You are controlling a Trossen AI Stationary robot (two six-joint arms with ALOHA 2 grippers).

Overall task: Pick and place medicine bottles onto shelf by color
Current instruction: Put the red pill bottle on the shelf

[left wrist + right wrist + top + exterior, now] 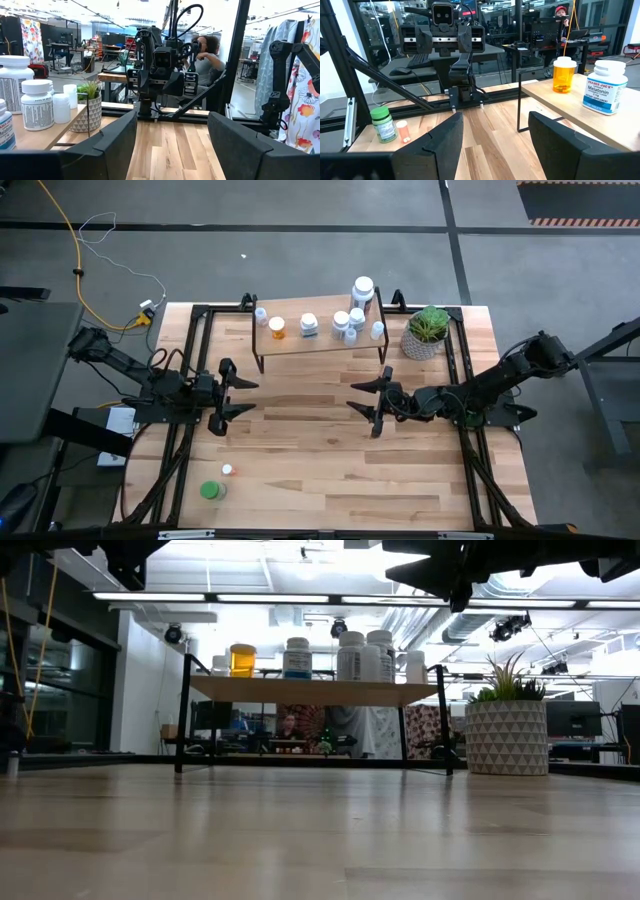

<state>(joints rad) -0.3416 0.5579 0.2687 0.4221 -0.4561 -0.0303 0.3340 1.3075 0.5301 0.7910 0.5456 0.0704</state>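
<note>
Green bottle (211, 490) — well in front of left claw (237, 398)

Bright overhead striplights, perhaps slight glare

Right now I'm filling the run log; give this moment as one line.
left claw: open, empty | right claw: open, empty | shelf: holds bottles | green bottle, small orange bottle: still on table

Both dark arms reach inward over the desk and face each other, the left tool (228, 391) at about nine o'clock and the right tool (370, 402) at about three o'clock, each with its fingers spread apart and nothing between them.
</note>
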